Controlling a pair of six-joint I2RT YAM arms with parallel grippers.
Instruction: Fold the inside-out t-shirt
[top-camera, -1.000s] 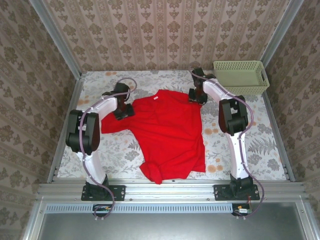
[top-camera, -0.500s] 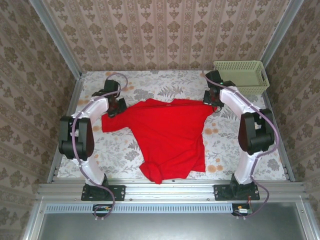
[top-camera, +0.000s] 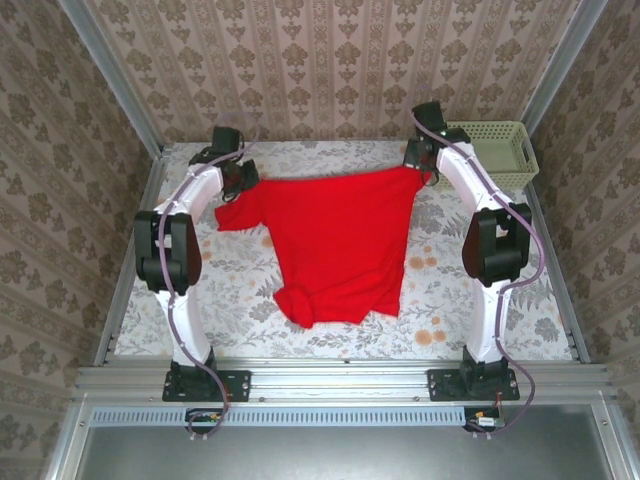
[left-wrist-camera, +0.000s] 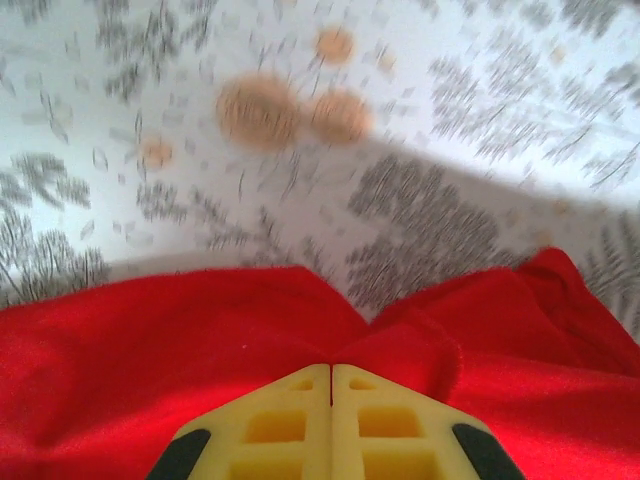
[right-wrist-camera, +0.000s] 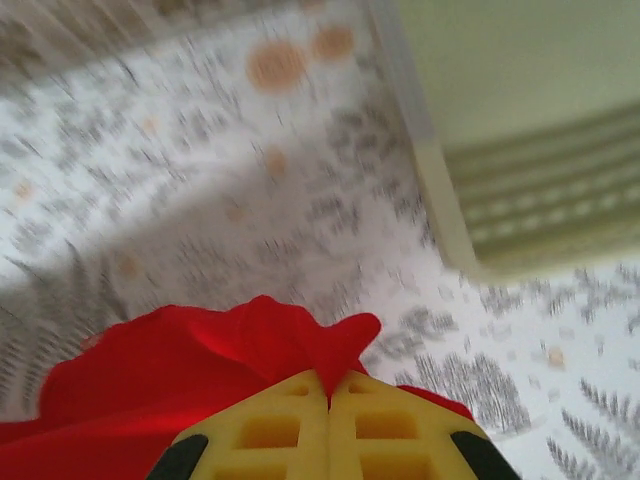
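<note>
Top view: we log the inside-out t-shirt (top-camera: 335, 245) stretched by its far edge between the left gripper (top-camera: 243, 178) and right gripper (top-camera: 418, 165) over the far tabletop (top-camera: 540, 300); left wrist: fingers (left-wrist-camera: 280, 425) pinched shut on red cloth; right wrist: likewise; we judge this the spreading step, and next it must be laid flat.

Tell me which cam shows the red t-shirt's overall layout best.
Top external: the whole t-shirt is in frame, far edge stretched between the left pincer and right pincer. Each wrist view gives a blurry close-up of red cloth pinched in its shut pincer.
</note>
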